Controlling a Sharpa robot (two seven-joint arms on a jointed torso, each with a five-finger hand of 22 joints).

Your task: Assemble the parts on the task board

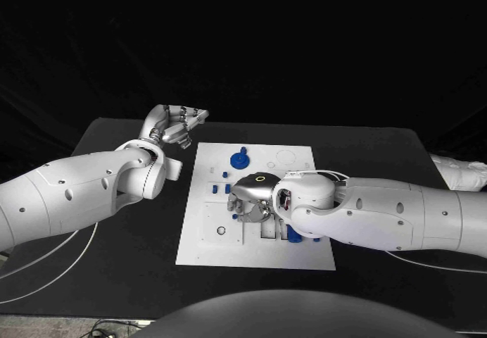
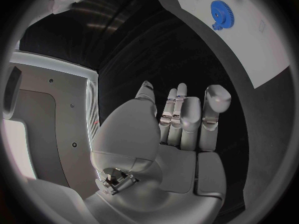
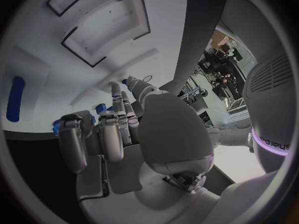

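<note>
a black table [image 1: 122, 267] with a dark, matte top carries a white rectangular task board [image 1: 208, 250] lying flat near its middle, long sides running away from the robot. bare black surface surrounds the board on every side. a thin pale cable [image 1: 51, 262] trails across the table's near left part.

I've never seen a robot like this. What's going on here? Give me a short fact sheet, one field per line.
Surface: black table
Work area: white task board in the middle of the table
Parts: small blue pieces on the board, including a blue gear near its far end
Left hand: raised beyond the board's far left corner, fingers apart, holding nothing
Right hand: down over the middle of the board among the blue pieces; whether it grips one cannot be told
</note>
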